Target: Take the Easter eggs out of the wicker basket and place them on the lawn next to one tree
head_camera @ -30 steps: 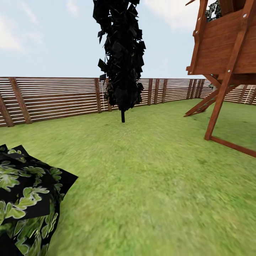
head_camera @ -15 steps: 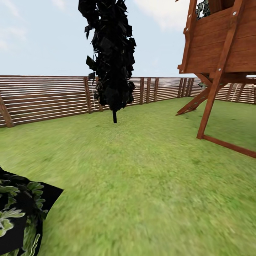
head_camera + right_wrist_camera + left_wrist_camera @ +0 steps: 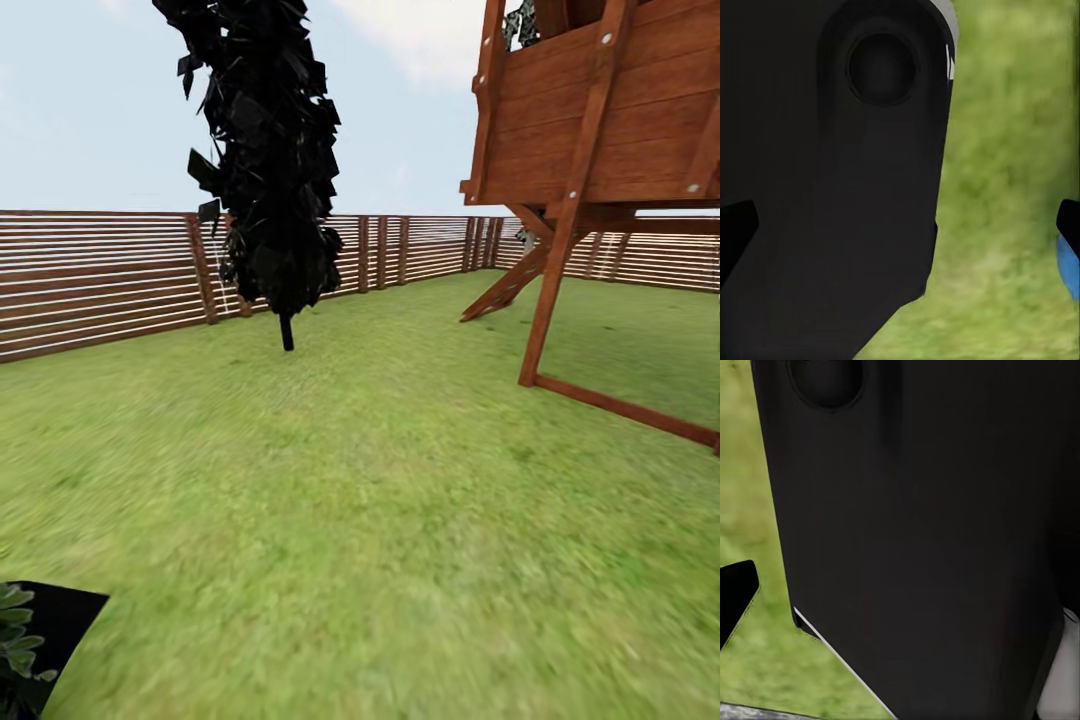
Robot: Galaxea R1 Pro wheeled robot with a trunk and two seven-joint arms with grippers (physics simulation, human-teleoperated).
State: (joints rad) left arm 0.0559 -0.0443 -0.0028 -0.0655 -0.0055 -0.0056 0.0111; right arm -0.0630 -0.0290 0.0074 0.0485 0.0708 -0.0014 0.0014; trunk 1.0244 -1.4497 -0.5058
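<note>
**Open lawn with dark conifer, fence and wooden play tower**

Seen from the head: a wide stretch of bright green, mottled lawn (image 3: pixel 380 520) running back to a brown horizontal-slat fence (image 3: pixel 100 275) under a pale blue sky. Standing on the grass just in front of the fence, left of centre, a dark, narrow columnar conifer (image 3: pixel 265 160) on a thin black stem. At upper right, a raised reddish-brown wooden play tower (image 3: pixel 610 110) on slanted legs, with one long beam lying along the grass. In the lower left corner, a scrap of dark foliage with pale green leaves (image 3: pixel 25 650).

No wicker basket or grey-brown tree trunk anywhere in these views, so no telling where they lie.

From the left wrist: a broad black robot body panel (image 3: pixel 922 532) close to the lens, with blurred grass beside it and a black fingertip (image 3: pixel 735 592) at the frame's edge. From the right wrist: a similar black panel (image 3: pixel 832 180), grass beyond, a black fingertip (image 3: pixel 735 232) and a sliver of blue (image 3: pixel 1068 262) egg at the opposite edge.

Grip state of either gripper: cannot tell, open or clenched.
</note>
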